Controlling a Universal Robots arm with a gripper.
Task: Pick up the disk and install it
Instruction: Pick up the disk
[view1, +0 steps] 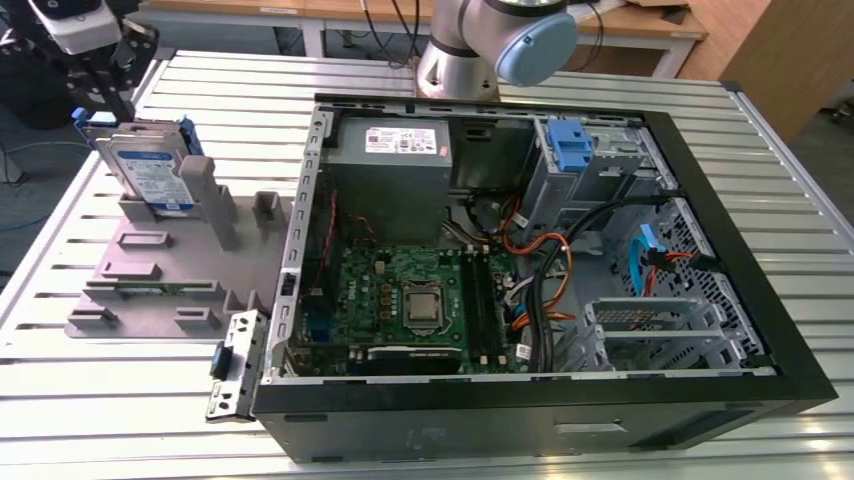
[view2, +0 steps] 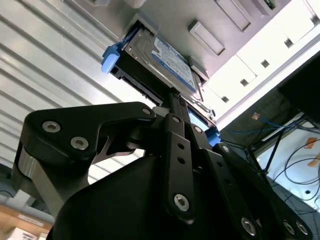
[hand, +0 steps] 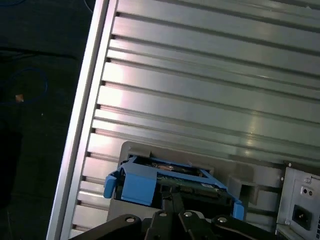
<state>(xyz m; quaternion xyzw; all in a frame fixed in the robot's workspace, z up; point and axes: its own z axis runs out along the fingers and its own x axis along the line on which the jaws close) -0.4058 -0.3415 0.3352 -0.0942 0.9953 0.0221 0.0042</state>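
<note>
Exterior view: an open computer case (view1: 534, 400) is lying on the slatted worktop (view1: 134, 420). A grey slotted tray (view1: 147, 280) is sitting just beside the case, on the exterior view's left. The disk (view1: 150, 170) is standing upright on edge in the tray, at the tray end farther from the case and well apart from it. The gripper (view1: 104, 105) is hanging right at the disk's top edge. The arm's base (view1: 487, 45) is standing behind the case. A blue bracket (view1: 571, 145) is sitting in the case's far bay.

Second wrist view: the gripper (view2: 173, 96) is meeting the disk (view2: 167, 57) at its edge, between the blue side rails (view2: 111, 56). The disk is sitting in the tray (view2: 225, 30). I cannot tell whether the gripper is clamping it or not.

First wrist view: the gripper (hand: 173, 192) is sitting at the disk (hand: 170, 172) edge. The tray (hand: 150, 150) is lying on the worktop, near the case's corner.
</note>
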